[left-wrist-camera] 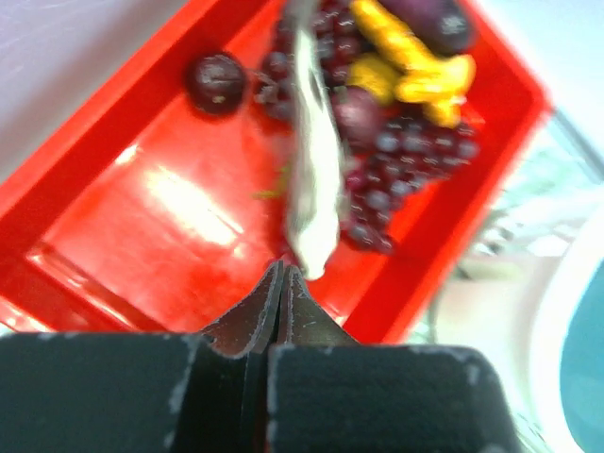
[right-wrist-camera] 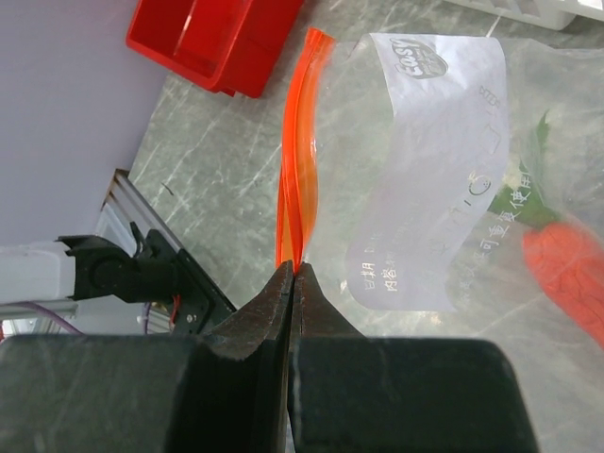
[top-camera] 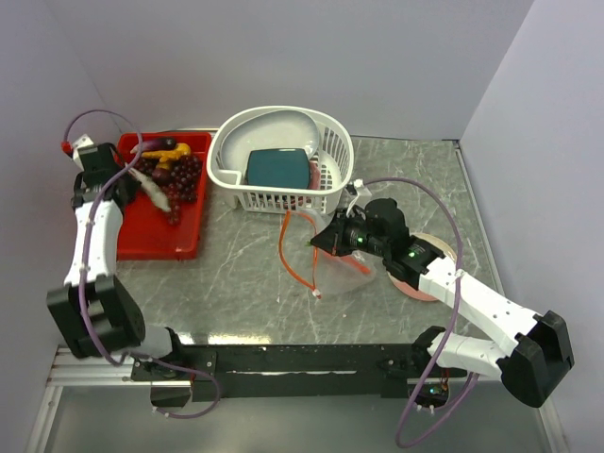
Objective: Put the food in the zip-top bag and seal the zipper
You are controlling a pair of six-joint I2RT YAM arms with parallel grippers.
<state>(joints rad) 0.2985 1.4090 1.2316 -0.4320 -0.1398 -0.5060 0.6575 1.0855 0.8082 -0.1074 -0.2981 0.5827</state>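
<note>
A small clear zip-top bag (top-camera: 335,272) hangs crumpled from the right gripper above the grey marbled surface (top-camera: 236,269), right of centre and just in front of a white slotted basket (top-camera: 283,200). Its red-orange zipper (right-wrist-camera: 298,160) runs along the mouth edge. The right jaws are closed flat on the near end of that strip, so it rises straight out from between the fingertips while the body of the bag spreads off to one side. From above, the two halves of the strip part further along, leaving the mouth open. An orange carrot (right-wrist-camera: 566,274) with a green top shows through the clear plastic, well away from the pinched edge. The right arm (top-camera: 472,302) reaches in from the lower right, over a round pink-and-cream plate (top-camera: 422,283). The other food sits in a red tray (top-camera: 160,241) at the far left of the surface, well apart from the bag: a grey fish (left-wrist-camera: 311,179), dark purple grape bunches (left-wrist-camera: 406,160), a yellow fruit (left-wrist-camera: 415,75), a purple eggplant (left-wrist-camera: 439,21) and one loose dark round piece (left-wrist-camera: 217,83). The left jaws hang over this tray, pressed shut, with the fish's near end right at their tips and its body stretching away across the grapes. The fish is blurred, so whether it is actually pinched cannot be told. A teal dish (top-camera: 276,168) lies inside the basket.
</note>
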